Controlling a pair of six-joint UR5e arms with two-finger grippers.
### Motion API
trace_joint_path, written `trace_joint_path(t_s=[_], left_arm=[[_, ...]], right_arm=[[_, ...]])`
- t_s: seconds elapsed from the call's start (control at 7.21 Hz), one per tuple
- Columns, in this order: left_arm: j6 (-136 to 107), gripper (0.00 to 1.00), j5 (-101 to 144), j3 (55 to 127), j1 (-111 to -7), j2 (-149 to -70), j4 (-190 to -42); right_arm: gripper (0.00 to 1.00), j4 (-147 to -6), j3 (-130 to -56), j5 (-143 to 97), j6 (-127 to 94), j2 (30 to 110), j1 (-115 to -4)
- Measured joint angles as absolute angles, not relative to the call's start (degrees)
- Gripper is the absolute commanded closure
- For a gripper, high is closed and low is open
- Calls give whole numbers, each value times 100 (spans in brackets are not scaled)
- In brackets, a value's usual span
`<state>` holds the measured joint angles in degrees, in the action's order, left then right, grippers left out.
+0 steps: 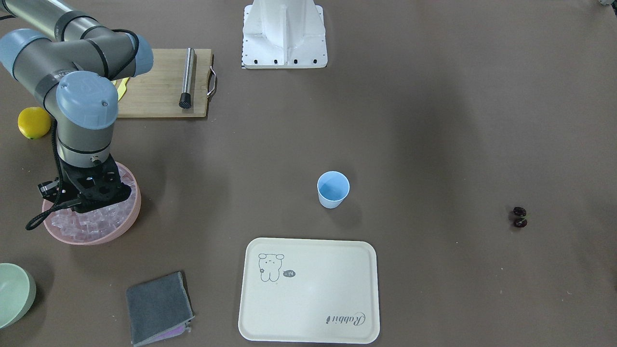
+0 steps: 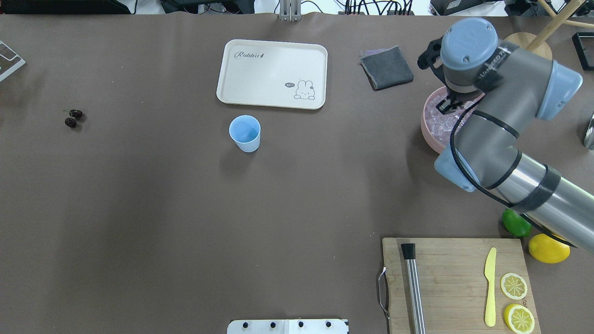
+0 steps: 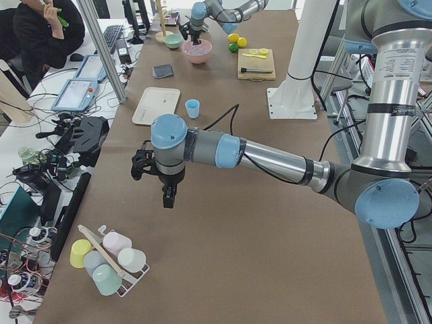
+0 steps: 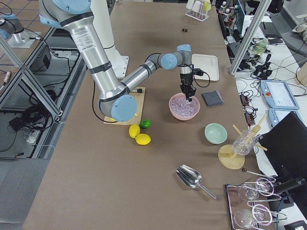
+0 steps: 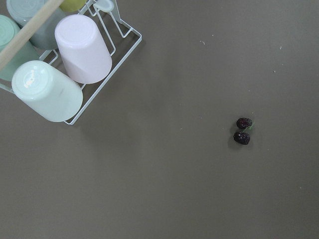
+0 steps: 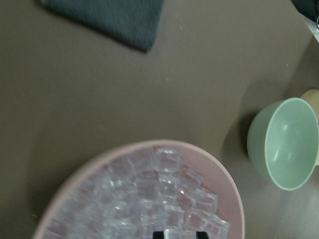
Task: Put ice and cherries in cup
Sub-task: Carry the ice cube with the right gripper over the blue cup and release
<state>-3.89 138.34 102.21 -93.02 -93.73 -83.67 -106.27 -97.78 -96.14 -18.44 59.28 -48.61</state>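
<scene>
Cup (image 2: 245, 133) stands upright mid-table, mouth up, sides tapering to its base, just beside the tray (image 2: 271, 74) on the robot's side. Front view looks into it and shows plain blue wall. Cherries (image 2: 73, 118) lie as a touching pair on the table, well apart from cup toward robot's left. The pair's long axis runs roughly near-to-far across the table, slightly diagonal in overhead, w/ a hint of green stem beside them in L wrist view. Ice (image 2: 438, 123) is heaped in the pink bowl (image 2: 426, 134), well apart from cup toward robot's right. R gripper (image 2: 448, 105) points down at a slant into the heap. Front view hides its tips behind the gripper body. R wrist view shows both dark fingertips (image 6: 158, 234) at its bottom edge, set narrow w/ one cube pinched btwn them, plus green bowl (image 6: 289, 144) and grey cloth (image 6: 114, 20) beyond the pink rim. L gripper (image 3: 167, 199) shows only in exterior-left view, hanging fingers-down above the table; can't tell if open or closed. L wrist view looks down on cherries, right of ctr, and a wire rack of upturned cups (image 5: 75, 64) top left.
</scene>
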Motion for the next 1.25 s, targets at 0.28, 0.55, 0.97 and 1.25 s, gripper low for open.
trace_joint_path(t_s=[0.28,0.55,0.97,1.25], left_arm=[[-394,2,13834,10251,-9306,-9374,-8365],[-395,2,13834,10252,-9307,-9380,-8360],[-398,2,13834,10217,-9313,-9393,-8356],[-401,2,13834,10215,-9319,-9390,-8351]], right_arm=[[74,-10670,-9478,-9951,-3592,4891,-4686],[75,-10211,-8356,-9901,-5404,3644,-4089],[74,-9232,-7127,-9768,-6598,2509,-3484],[73,-8647,-6977,-9766,-6648,2530,-3309]])
